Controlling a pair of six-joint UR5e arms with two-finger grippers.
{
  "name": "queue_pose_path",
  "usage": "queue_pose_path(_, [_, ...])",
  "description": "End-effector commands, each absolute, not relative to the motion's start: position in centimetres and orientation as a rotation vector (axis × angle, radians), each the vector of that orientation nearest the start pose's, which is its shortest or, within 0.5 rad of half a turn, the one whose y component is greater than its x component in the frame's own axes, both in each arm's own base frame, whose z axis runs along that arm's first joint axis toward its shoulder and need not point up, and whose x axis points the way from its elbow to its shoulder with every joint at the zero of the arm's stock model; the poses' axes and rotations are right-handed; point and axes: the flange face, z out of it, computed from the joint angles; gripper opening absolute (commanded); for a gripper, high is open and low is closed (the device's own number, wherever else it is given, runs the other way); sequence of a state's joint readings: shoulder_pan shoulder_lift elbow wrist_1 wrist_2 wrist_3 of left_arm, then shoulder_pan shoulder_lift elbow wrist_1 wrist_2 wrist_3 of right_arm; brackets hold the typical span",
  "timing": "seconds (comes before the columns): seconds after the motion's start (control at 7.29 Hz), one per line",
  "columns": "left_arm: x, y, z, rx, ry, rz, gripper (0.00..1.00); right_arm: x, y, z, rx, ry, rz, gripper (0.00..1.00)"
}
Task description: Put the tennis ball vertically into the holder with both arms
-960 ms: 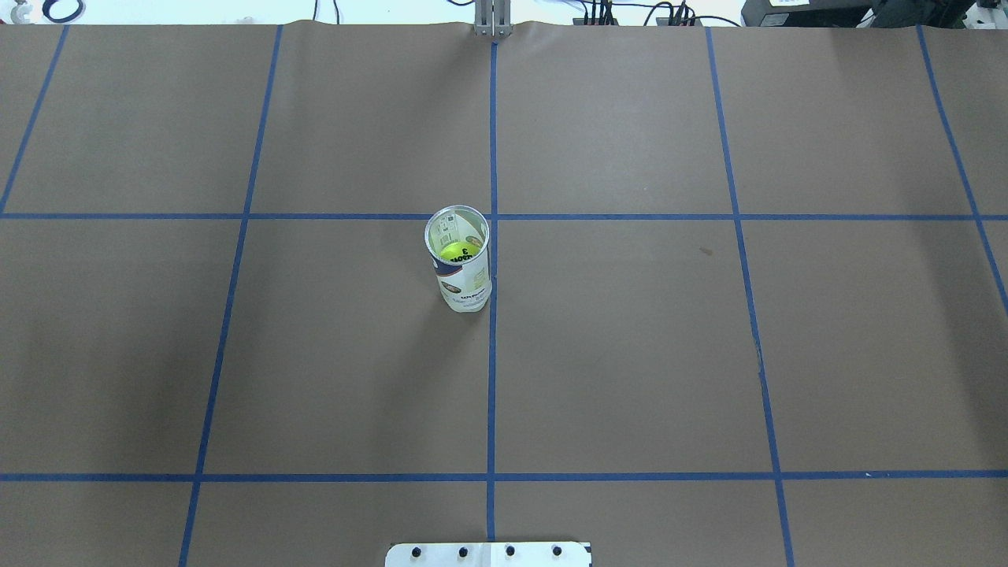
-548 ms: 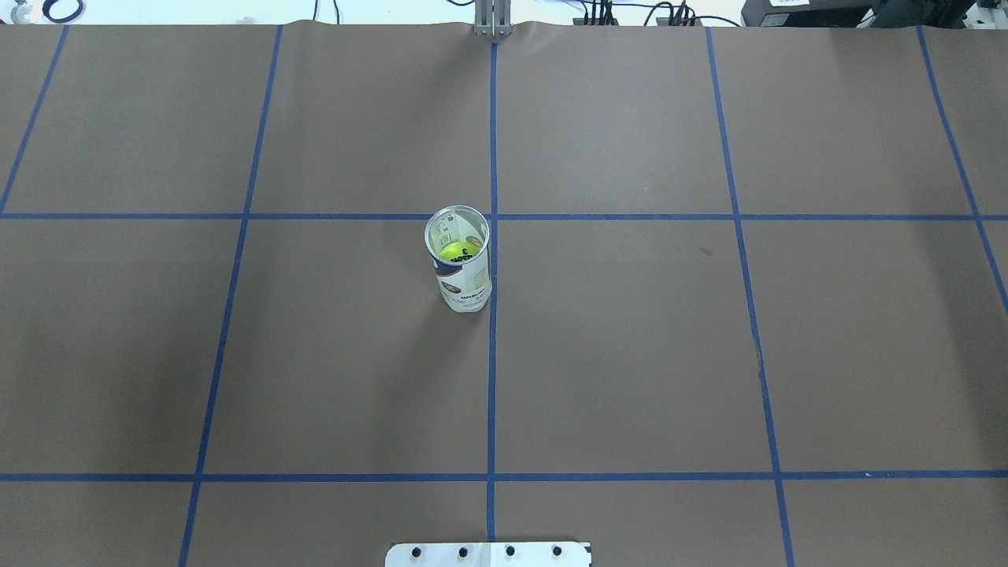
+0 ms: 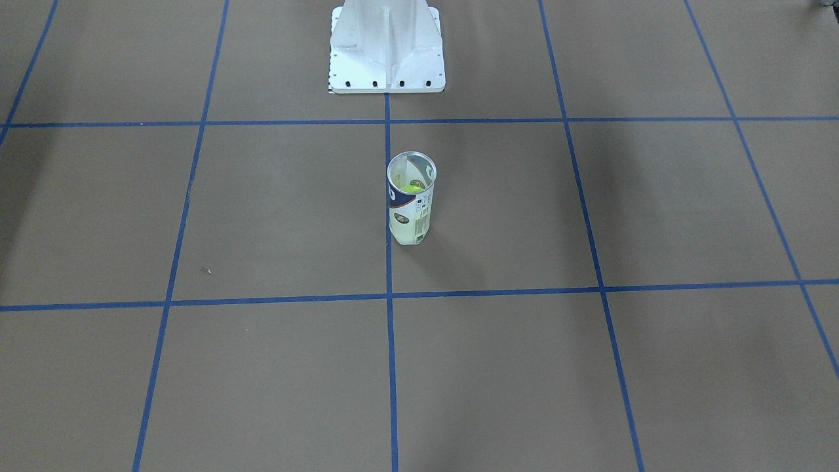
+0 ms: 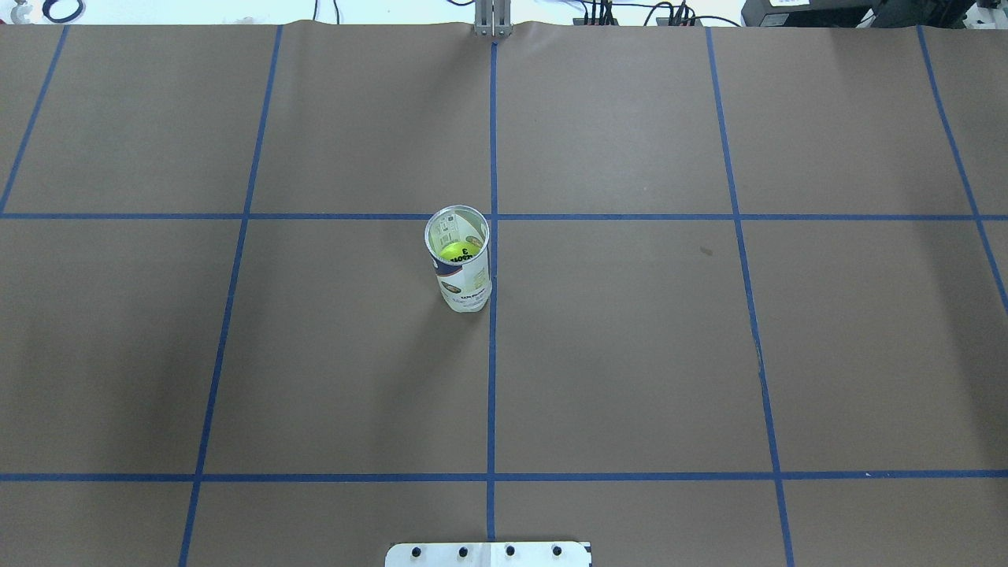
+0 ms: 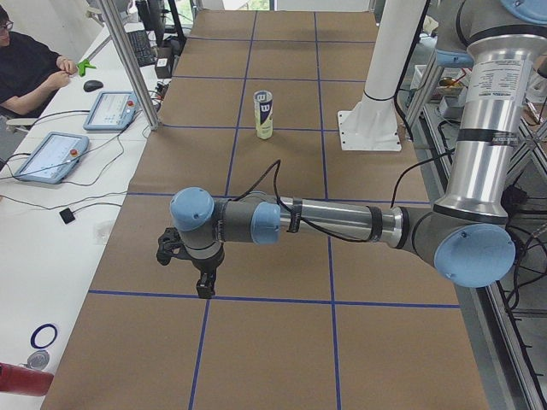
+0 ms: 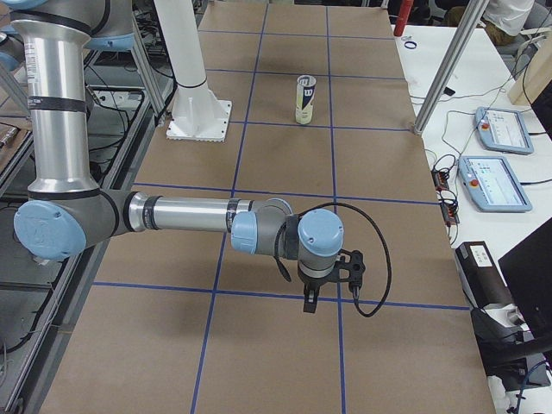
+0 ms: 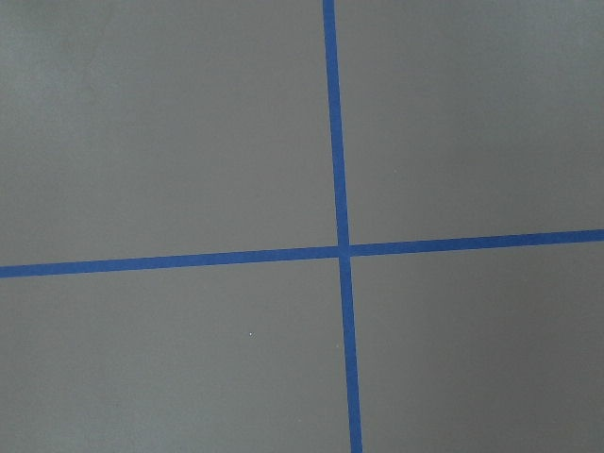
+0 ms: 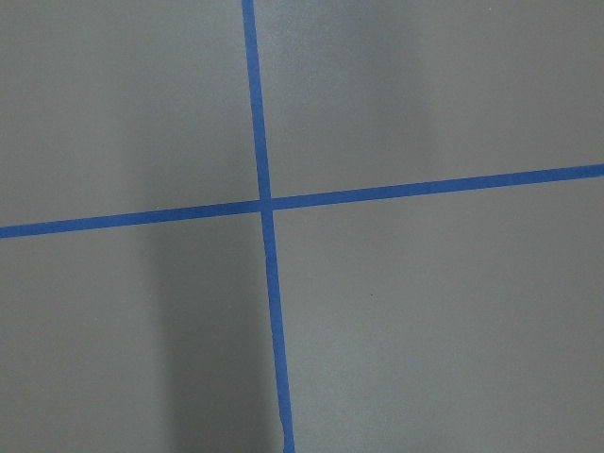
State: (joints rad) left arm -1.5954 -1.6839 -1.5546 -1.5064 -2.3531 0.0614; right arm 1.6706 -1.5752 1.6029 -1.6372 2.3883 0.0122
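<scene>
Table (image 4: 630,354) covered with brown paper is seen in every view, and blue tape lines (image 4: 491,378) divide it into large squares. The left arm (image 5: 342,224) is stretched out high over the table's end on the robot's left. The right arm (image 6: 181,213) is stretched out in the same way over the opposite end. Both are well apart from the middle of the table. The white pedestal (image 3: 387,46) stands at the robot's edge of the table, on the central tape line.

The holder (image 4: 465,276) stands upright in the middle region of the table with its open mouth up. Its foot is just beside the central lengthwise line, on the robot's left side of it, in the square on the robot's side of the cross line. Nothing touches it.

The left gripper (image 5: 203,289) points down over the paper, near a tape line. It shows only in the side view, so I cannot tell how far its fingers are apart, and I see nothing in them. The right gripper (image 6: 310,302) also points down near a tape line. Its opening also cannot be judged, and no object is seen in it. Both wrist cameras show only paper and a tape crossing.

The tennis ball (image 4: 457,252), yellow-green with black print, is inside the holder and is seen through the mouth.
</scene>
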Motion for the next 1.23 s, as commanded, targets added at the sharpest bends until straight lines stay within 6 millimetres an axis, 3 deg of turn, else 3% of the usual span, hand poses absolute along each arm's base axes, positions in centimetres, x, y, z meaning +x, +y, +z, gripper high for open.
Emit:
queue_pose_path(0.0, [-7.7,-53.7,61.7,0.059,0.781,0.044,0.99,11.0,-47.8,64.9,0.000,-0.819,0.123,0.99])
queue_pose_path(0.27, [-7.8,-52.7,63.0,0.038,0.780,0.033,0.99,10.9,-47.9,64.8,0.000,-0.819,0.122,0.99])
queue_pose_path(1.1, [-7.8,-52.5,63.3,0.032,0.780,0.031,0.99,10.9,-48.0,64.8,0.001,-0.820,0.123,0.99])
